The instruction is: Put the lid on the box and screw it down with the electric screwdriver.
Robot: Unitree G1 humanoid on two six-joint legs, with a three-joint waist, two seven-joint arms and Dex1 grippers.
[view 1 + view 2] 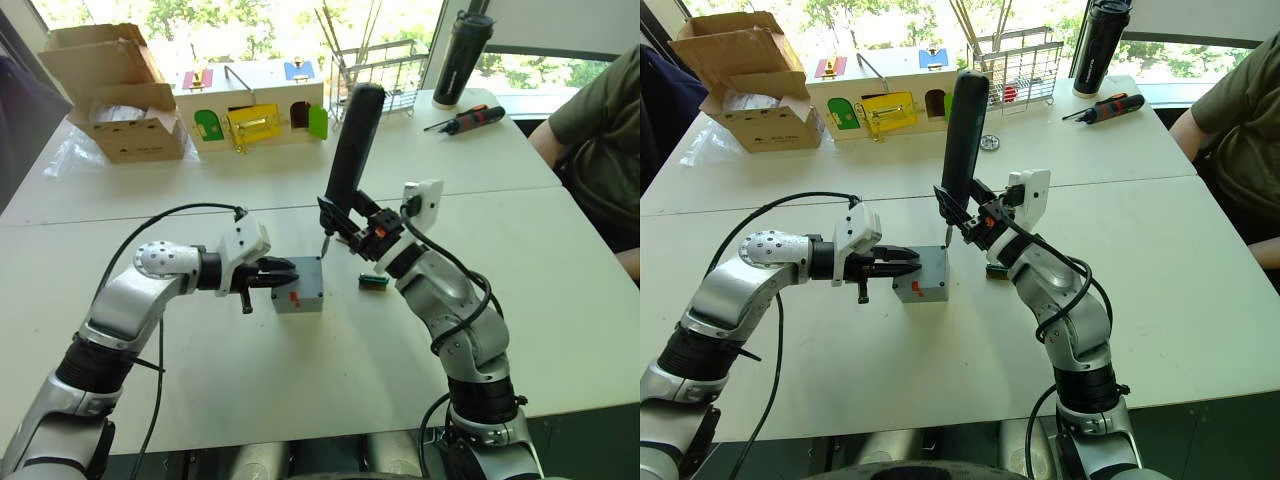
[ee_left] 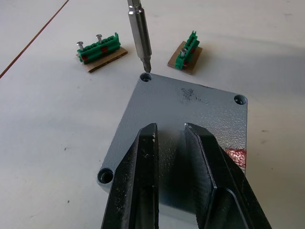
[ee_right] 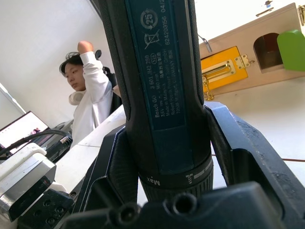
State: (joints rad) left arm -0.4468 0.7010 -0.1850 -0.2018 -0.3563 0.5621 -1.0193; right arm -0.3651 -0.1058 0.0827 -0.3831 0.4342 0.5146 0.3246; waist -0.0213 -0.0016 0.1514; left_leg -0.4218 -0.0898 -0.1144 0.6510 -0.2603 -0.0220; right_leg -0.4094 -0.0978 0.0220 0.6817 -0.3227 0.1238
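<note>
The box (image 1: 298,285) sits mid-desk (image 1: 560,260) with the lid (image 2: 190,119) already on top, flush with its walls. The left end effector (image 1: 285,272) lies at the box's 9 o'clock, its two black fingers (image 2: 138,186) slightly parted and resting flat on the lid, gripping nothing. The right end effector (image 1: 355,225) is clenched around the electric screwdriver (image 1: 350,150). The tool's long axis stands nearly upright, the body leaning toward 1 o'clock and the thin bit (image 2: 139,33) pointing down, with its tip just by the lid's far corner hole (image 2: 146,77). Two green screw holders (image 2: 97,47) lie on the desk just beyond that corner.
</note>
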